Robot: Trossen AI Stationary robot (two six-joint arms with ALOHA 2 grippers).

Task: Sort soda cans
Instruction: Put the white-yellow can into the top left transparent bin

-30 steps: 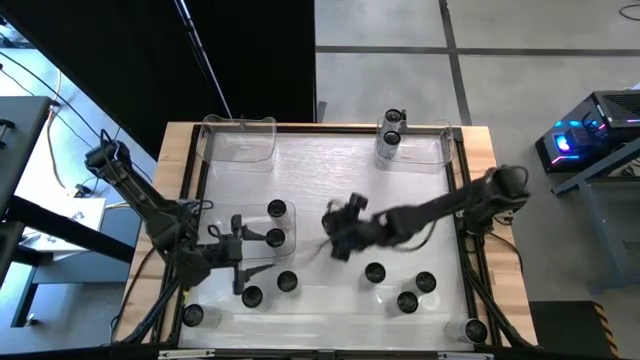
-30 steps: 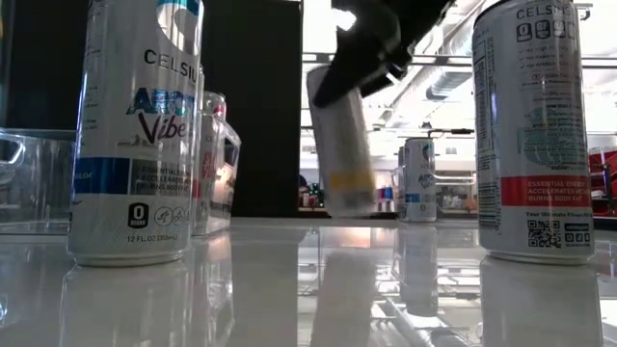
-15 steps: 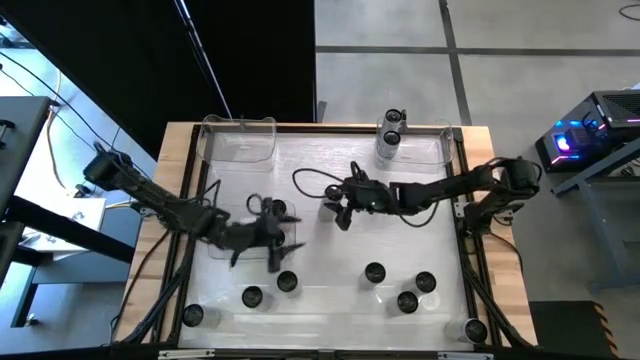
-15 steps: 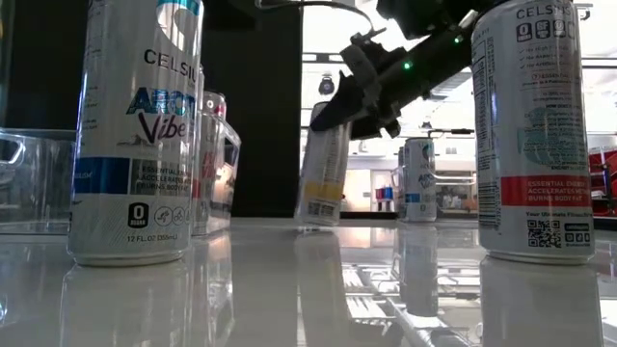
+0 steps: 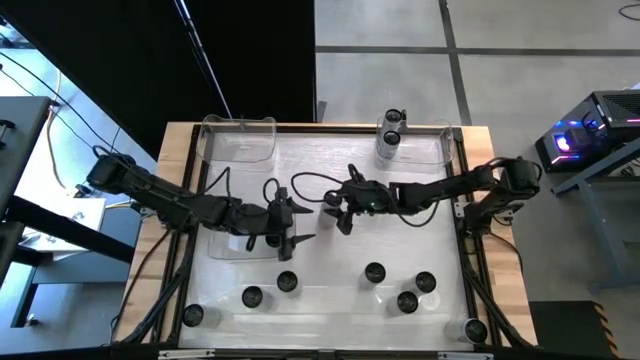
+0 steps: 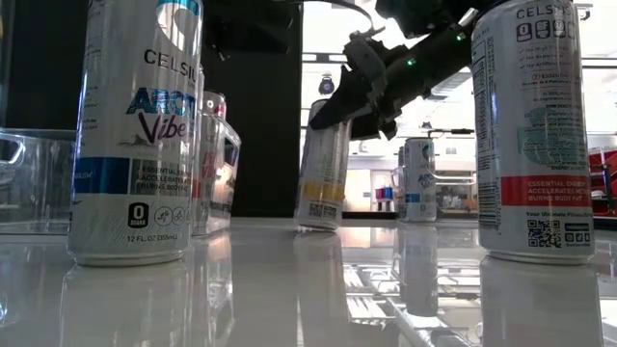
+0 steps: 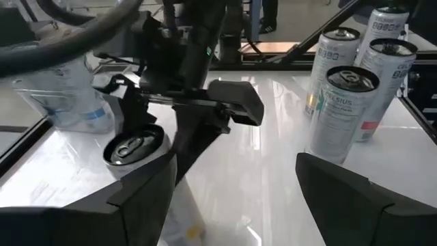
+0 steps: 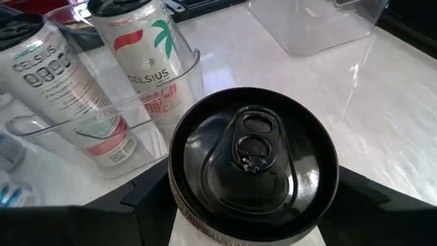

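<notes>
White tabletop: right pincer has just set its can down, fingers loosening; left pincer open, closing in.

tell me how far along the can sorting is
Done: two cans stand in the far right tray. In hand: the right gripper sits over the top of a can mid-table; the left gripper hovers open beside it. Left: seven loose cans along the near edge, and the far left tray holds none.
</notes>
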